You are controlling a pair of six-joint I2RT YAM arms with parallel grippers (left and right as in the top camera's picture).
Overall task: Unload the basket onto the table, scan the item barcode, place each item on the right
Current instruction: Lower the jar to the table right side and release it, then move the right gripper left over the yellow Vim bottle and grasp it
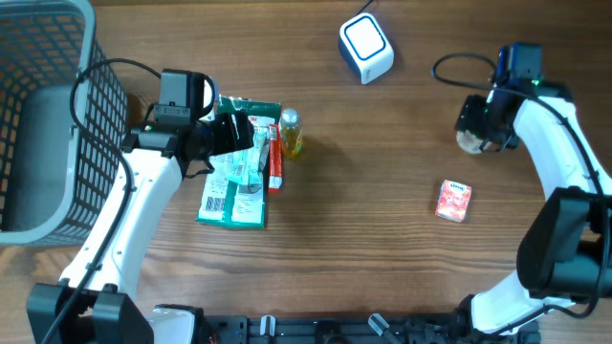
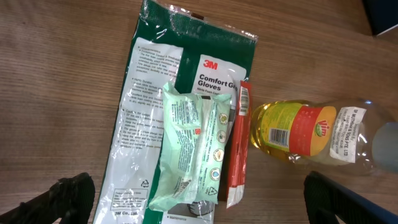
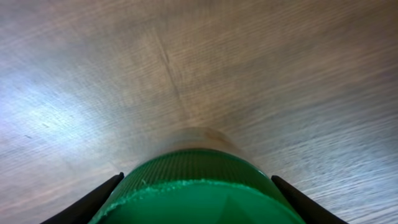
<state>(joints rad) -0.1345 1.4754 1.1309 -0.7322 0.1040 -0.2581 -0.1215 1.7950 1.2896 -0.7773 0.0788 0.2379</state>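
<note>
The right pincer [image 1: 481, 127] stands near the right edge of the wooden table [image 1: 382, 239], closed on a round jar with a ribbed green plastic lid [image 3: 196, 186]. The lid fills the gap between its black fingers [image 3: 90, 208]. The jar's pale body is blurred, so I cannot tell its material. The white rounded-cube scanner with a blue-rimmed window [image 1: 365, 46] sits well apart, by the far edge. A small flat red-and-white carton [image 1: 454, 201] lies near the right edge.

The left pincer [image 2: 205, 205] hangs wide open over a heap beside the grey plastic basket [image 1: 96, 143]. The heap holds a glossy dark green gloves packet [image 2: 149, 74] with a soft pale green wipes pack [image 2: 186, 149] on it. Beside these are a slim red sachet [image 2: 238, 155] and a clear plastic bottle of yellow oil [image 2: 292, 130] standing upright.
</note>
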